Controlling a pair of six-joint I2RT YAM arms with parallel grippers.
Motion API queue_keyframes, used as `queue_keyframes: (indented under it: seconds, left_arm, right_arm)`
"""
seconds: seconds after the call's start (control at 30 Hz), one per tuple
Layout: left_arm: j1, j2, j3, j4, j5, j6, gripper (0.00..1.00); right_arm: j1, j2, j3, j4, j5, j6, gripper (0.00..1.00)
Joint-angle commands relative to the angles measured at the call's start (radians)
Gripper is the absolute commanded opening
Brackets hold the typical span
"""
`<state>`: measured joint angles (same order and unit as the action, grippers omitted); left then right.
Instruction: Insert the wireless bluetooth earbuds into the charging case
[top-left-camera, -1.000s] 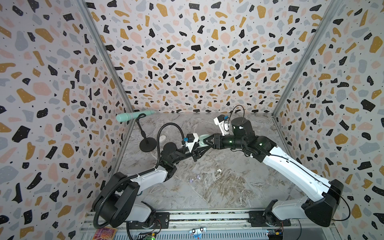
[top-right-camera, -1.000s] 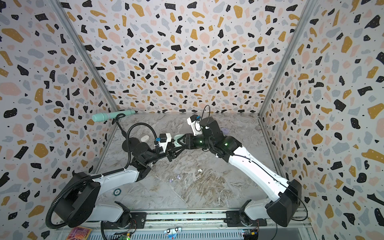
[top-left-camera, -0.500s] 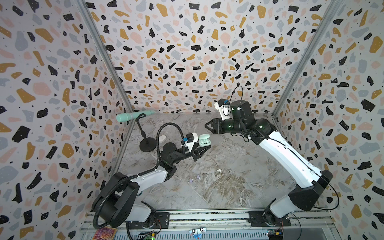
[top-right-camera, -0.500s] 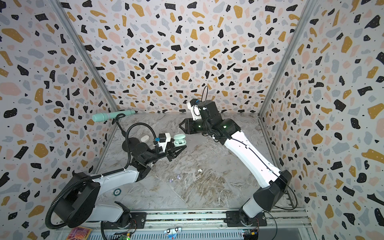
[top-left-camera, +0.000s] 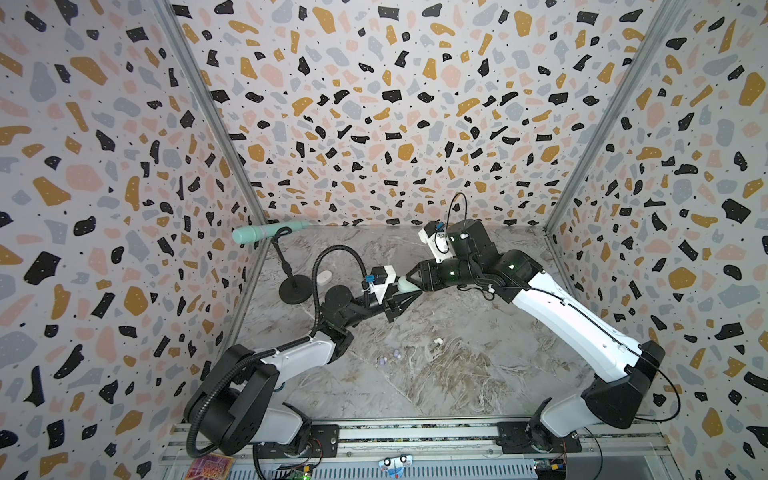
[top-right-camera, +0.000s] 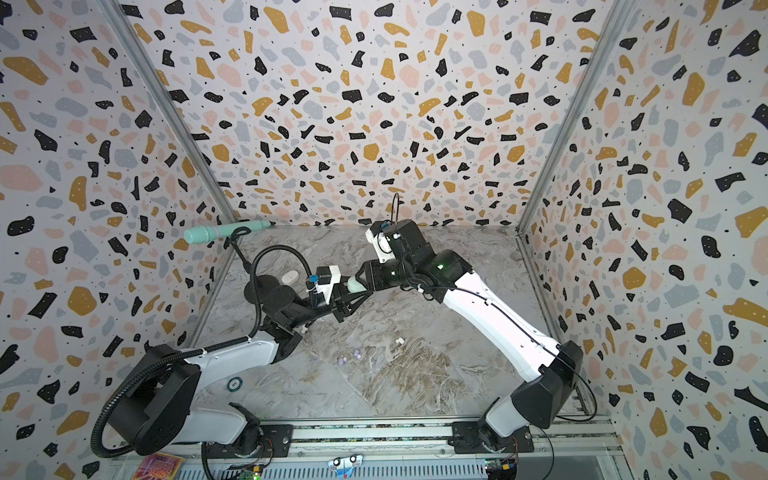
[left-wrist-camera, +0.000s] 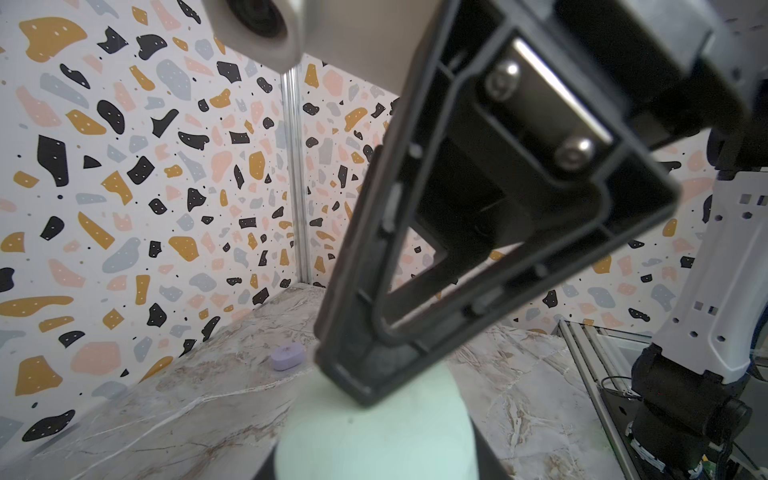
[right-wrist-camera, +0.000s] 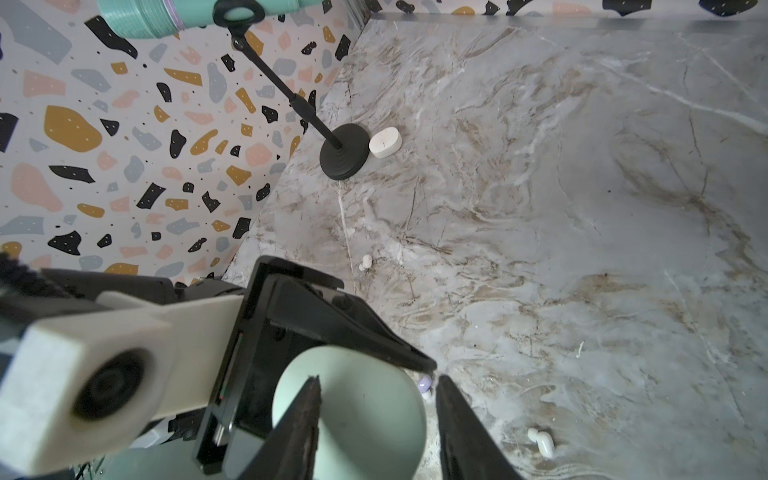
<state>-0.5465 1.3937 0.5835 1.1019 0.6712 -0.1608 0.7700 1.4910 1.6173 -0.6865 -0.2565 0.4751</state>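
Note:
My left gripper (top-left-camera: 409, 291) is shut on a mint-green charging case (top-left-camera: 405, 284) and holds it above the table's back middle, as both top views show (top-right-camera: 355, 284). My right gripper (top-left-camera: 411, 277) meets it from the right, jaws apart. In the right wrist view one of its fingers (right-wrist-camera: 307, 415) crosses the case's face (right-wrist-camera: 353, 415) and the other stands just past its edge. In the left wrist view that fingertip (left-wrist-camera: 357, 374) rests on the case (left-wrist-camera: 374, 440). Two lavender earbuds (top-left-camera: 397, 354) and a white earbud (top-left-camera: 437, 341) lie on the marble nearer the front.
A microphone stand (top-left-camera: 296, 291) with a mint microphone (top-left-camera: 266, 232) stands at the back left, and a white case (top-left-camera: 324, 276) lies beside its base. A lavender case (left-wrist-camera: 286, 356) lies by the back wall. More white earbuds (right-wrist-camera: 540, 441) lie on the marble.
A second ago my right gripper was at the case. It then lifted away toward the back wall and has now come back down onto the case. The left arm held still.

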Motion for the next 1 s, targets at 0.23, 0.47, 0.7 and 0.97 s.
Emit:
queue_keyframes:
  seconds: [0.23,0.47,0.7,0.97]
  left_arm:
    - [-0.006,-0.001,0.004,0.080,0.002,-0.003,0.34]
    - [-0.006,-0.003,-0.002,0.081,0.004,-0.009,0.35]
    - [-0.006,-0.008,0.002,0.079,0.007,-0.011,0.35]
    - [-0.006,-0.012,0.001,0.076,0.006,-0.011,0.35]
  right_arm:
    - [0.038,-0.016,0.010,-0.086,0.093,0.015,0.50]
    - [0.057,0.017,0.085,-0.072,0.099,0.010,0.76]
    - [0.087,0.059,0.110,-0.062,0.097,0.004,0.79]
    - [0.089,0.064,0.114,-0.075,0.122,0.004,0.68]
